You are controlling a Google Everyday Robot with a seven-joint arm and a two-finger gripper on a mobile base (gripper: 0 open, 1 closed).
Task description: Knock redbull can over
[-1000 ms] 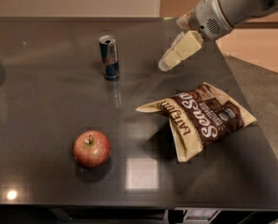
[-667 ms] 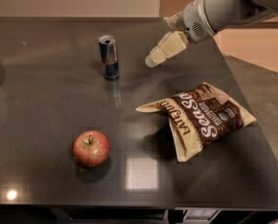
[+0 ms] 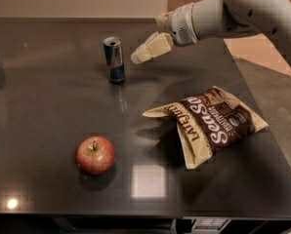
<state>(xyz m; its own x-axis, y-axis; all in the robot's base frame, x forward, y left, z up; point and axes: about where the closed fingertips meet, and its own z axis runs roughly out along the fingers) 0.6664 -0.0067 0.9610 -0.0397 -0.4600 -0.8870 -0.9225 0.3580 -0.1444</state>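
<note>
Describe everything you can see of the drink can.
The can is slim and tall, metal by its look, blue and silver with a red mark and silver top. It stands upright on the dark table, toward the back. The gripper hovers just right of it in the picture, not touching.

The arm (image 3: 243,11) is running off past the right edge, its pincer (image 3: 137,57) hanging just right of the can (image 3: 115,58).
</note>
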